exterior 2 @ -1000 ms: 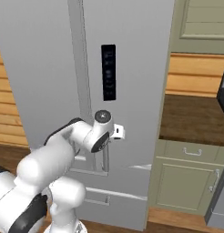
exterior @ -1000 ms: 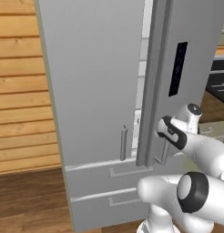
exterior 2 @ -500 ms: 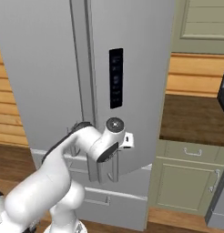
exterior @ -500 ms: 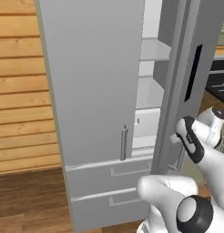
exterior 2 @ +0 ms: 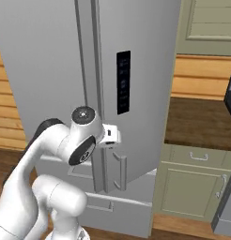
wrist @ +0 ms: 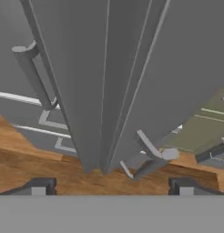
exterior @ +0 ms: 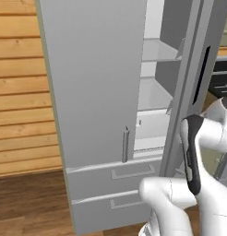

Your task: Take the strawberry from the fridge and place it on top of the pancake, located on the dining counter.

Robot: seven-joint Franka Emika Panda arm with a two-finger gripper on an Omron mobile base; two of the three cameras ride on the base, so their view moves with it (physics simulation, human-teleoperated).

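While the fridge shows pale shelves (door ajar), pincer gapes released.

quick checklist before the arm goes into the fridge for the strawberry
1. Right door of the tall light-grey fridge swung partly open, pale shelves showing: ok.
2. Two-finger gripper open, nothing between its tips: ok.
3. Gripper off the slim bar handle of the right door: ok, handle lies ahead of the tips.
4. Door gap wide enough for the arm: cannot tell.
5. Tiny red strawberry spotted on a shelf: cannot tell.
6. Left door closed, out of the way: ok.
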